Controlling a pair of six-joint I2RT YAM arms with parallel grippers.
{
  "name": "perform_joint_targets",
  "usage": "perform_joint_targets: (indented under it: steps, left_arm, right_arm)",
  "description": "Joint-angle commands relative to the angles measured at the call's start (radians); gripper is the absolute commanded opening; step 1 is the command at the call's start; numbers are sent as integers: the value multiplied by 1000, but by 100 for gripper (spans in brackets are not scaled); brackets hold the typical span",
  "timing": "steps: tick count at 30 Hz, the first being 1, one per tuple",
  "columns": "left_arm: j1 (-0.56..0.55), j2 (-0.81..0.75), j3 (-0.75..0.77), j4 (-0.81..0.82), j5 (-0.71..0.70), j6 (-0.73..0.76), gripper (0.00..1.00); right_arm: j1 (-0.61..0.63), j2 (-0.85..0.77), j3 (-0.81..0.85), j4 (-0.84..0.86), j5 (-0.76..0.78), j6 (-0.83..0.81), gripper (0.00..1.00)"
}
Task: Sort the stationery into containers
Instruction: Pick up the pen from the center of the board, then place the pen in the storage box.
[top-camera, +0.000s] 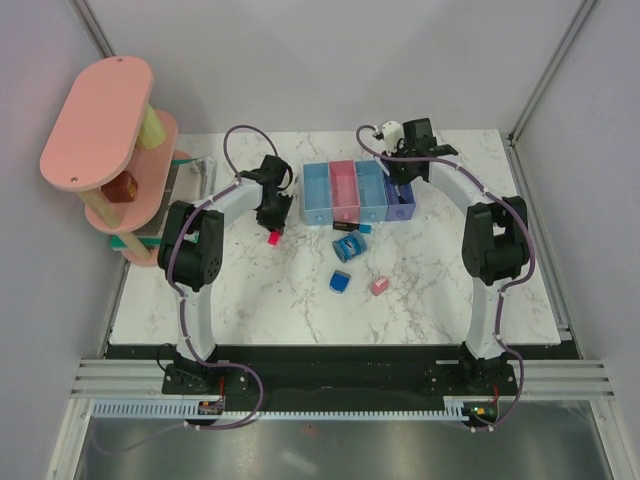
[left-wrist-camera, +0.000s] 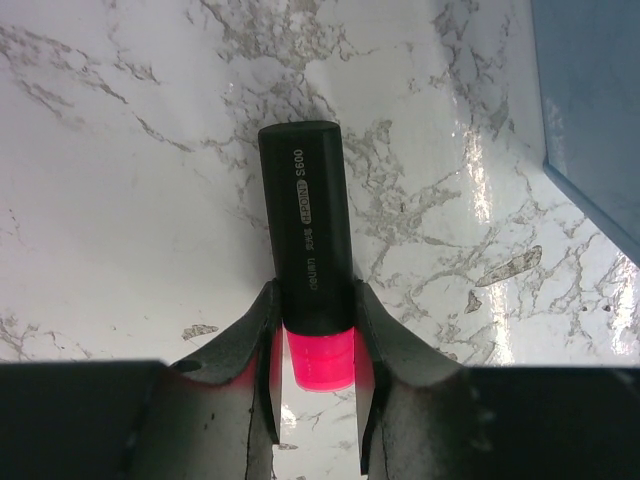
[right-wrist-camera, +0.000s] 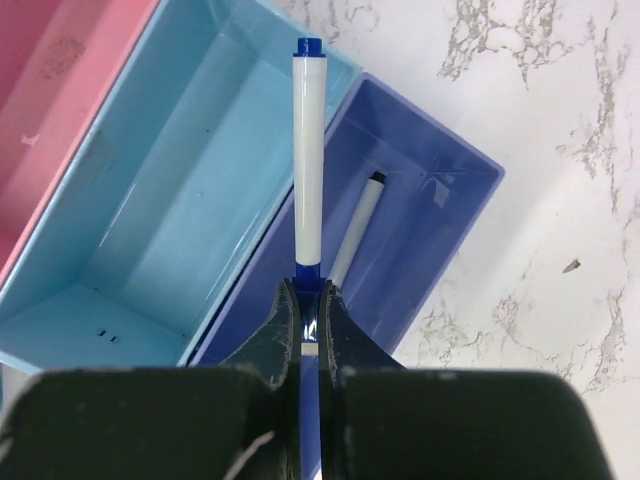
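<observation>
Evidently the right gripper (right-wrist-camera: 308, 292) clamps a white pen (right-wrist-camera: 308, 150) lengthwise over the left wall of the purple-blue bin (right-wrist-camera: 445, 245); the left gripper (left-wrist-camera: 315, 298) pinches a pink-capped marker (left-wrist-camera: 305, 215).

— What's off to my left?
— Pink shelf tower (top-camera: 97, 122), standing at the counter's (top-camera: 270, 300) left edge, a brown block (top-camera: 124, 187) tucked under its top tier.
— And the counter itself?
— White marble, grey veins.
</observation>
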Motion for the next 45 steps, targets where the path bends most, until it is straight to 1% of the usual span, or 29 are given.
perform_joint_targets:
  steps: [1, 6, 10, 13, 16, 17, 19, 20, 22, 25, 28, 36, 42, 45]
  left_arm:
    - [-10, 20, 16, 0, 25, 5, 2]
    - [-10, -44, 37, -14, 34, 7, 2]
    - [-9, -92, 91, -39, 76, 6, 2]
    - [-12, -118, 143, -60, 103, 2, 2]
    - [-12, -141, 197, -75, 125, 2, 2]
    - [-12, -146, 210, -80, 129, 2, 2]
    - [-12, -153, 250, -86, 143, 1, 2]
    - [-12, -155, 263, -86, 148, -1, 2]
    - [-15, -150, 299, -86, 157, -7, 2]
    - [-20, -118, 355, -88, 171, -17, 2]
    - [-30, -81, 419, -85, 204, -39, 2]
    - [-55, 121, 618, -63, 303, -87, 2]
    - [-50, 236, 692, -14, 281, -57, 2]
    - [-49, 271, 711, 0, 287, -54, 2]
  right_arm:
    - [-21, -34, -21, 67, -35, 37, 0]
    - [-44, -52, -98, 93, -42, 46, 0]
    - [-58, -63, -159, 116, -45, 46, 0]
    - [-61, -66, -173, 120, -49, 46, 2]
    - [-61, -78, -176, 118, -59, 48, 12]
    - [-61, -87, -178, 118, -61, 46, 23]
    - [-63, -95, -178, 118, -65, 46, 30]
    - [-61, -104, -175, 113, -65, 48, 36]
    - [-61, -112, -167, 103, -67, 48, 44]
    - [-61, -132, -155, 86, -65, 49, 48]
    - [-63, -155, -149, 72, -64, 51, 50]
    - [-60, -231, -161, 49, -76, 69, 52]
    - [-52, -304, -182, 6, -137, 65, 52]
    - [-26, -354, -213, -37, -194, 46, 52]
